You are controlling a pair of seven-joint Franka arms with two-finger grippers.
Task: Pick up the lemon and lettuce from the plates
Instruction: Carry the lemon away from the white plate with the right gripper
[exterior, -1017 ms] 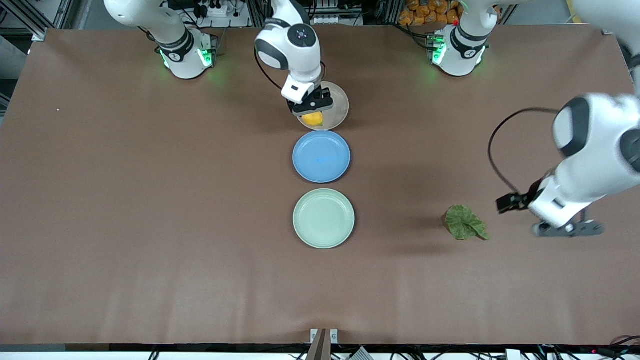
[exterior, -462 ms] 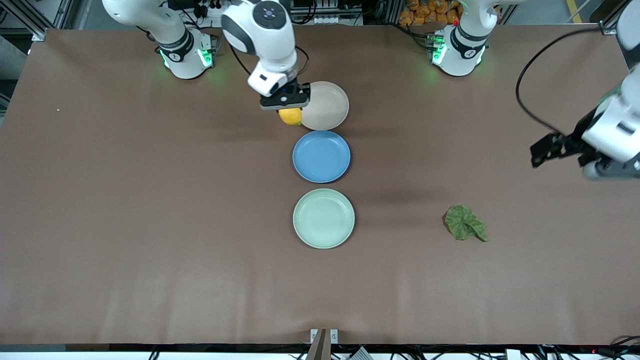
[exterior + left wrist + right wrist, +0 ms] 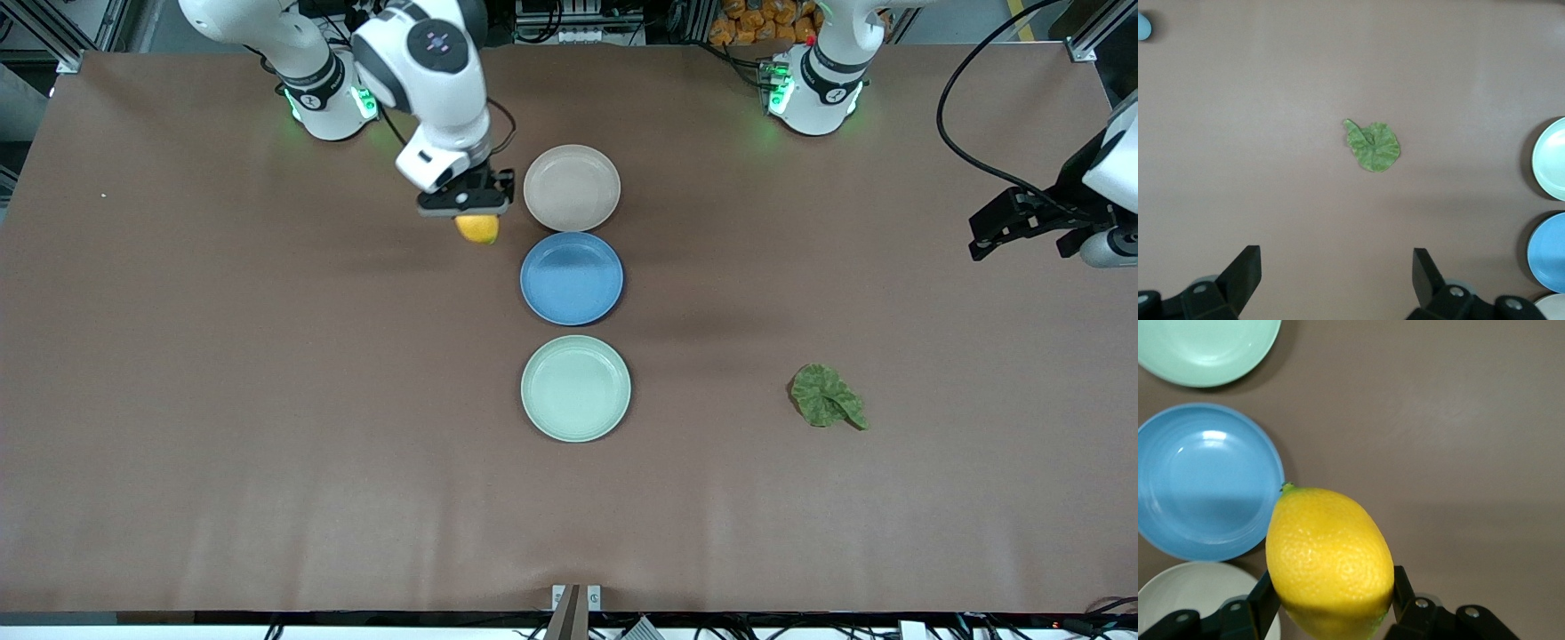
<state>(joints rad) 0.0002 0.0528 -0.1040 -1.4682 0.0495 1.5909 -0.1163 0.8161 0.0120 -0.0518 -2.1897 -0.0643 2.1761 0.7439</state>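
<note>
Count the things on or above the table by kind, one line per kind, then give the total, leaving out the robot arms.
Plates: 3, the beige plate, the blue plate and the mint green plate.
Lemons: 1, the lemon held in the right gripper.
Lettuce leaves: 1, the lettuce on the table.
Total: 5

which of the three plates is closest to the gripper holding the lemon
The beige plate, farthest from the front camera. The right gripper holds the lemon just beside it; the blue and mint plates lie farther off.

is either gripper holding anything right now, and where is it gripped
The right gripper holds the lemon, its fingers clamped on the two sides of the fruit's middle. The left gripper is open and holds nothing.
</note>
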